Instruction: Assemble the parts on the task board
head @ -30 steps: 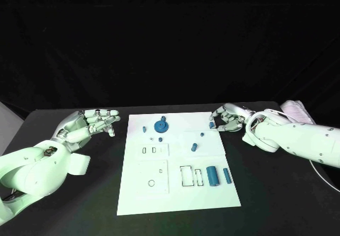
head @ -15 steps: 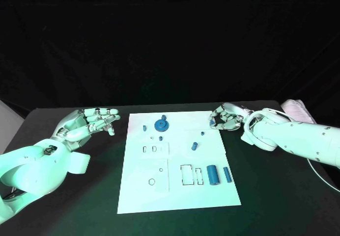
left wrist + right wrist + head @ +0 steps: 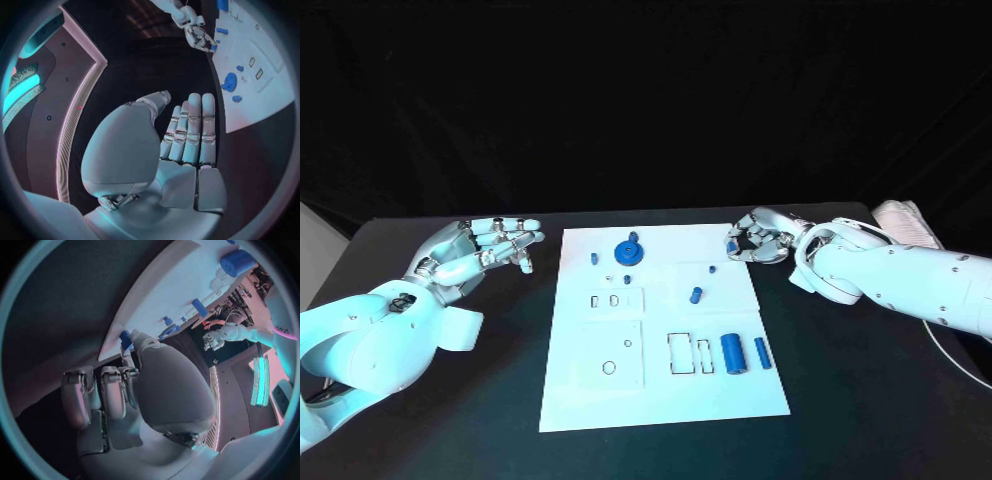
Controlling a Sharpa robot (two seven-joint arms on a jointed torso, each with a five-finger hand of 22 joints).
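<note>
Far left above the black counter [image 3: 473, 400]: left hand [image 3: 480, 252], fingers stretched out and a little apart, nothing in the palm, raised just off the left edge of the task board [image 3: 661, 390] without touching it. Same seen from the left wrist view: fingers [image 3: 190, 130] side by side and straight, thumb off to one side, grasping nothing.

Middle of the counter: white task board, long side running away from the robot. Near its far end a round blue disc [image 3: 629, 254] with a small knob, flanked by a small blue peg [image 3: 594, 259] on its left and another small blue piece [image 3: 627, 281] just nearer. Right of centre, a short blue peg [image 3: 695, 295] and a tiny blue stub [image 3: 711, 269] beyond it. Toward the near right, two blue cylinders lying side by side: a thick one [image 3: 731, 354] and a thinner one [image 3: 763, 353], just right of some outlined rectangular slots [image 3: 679, 355]. All these parts untouched by either hand.

Right: right hand [image 3: 762, 238] at the board's far right corner, fingers curled inward into a loose cup. From the right wrist view, fingers [image 3: 103, 392] bent in beside the palm, close to the board's edge; a small blue piece at the fingertips, seemingly pinched.
</note>
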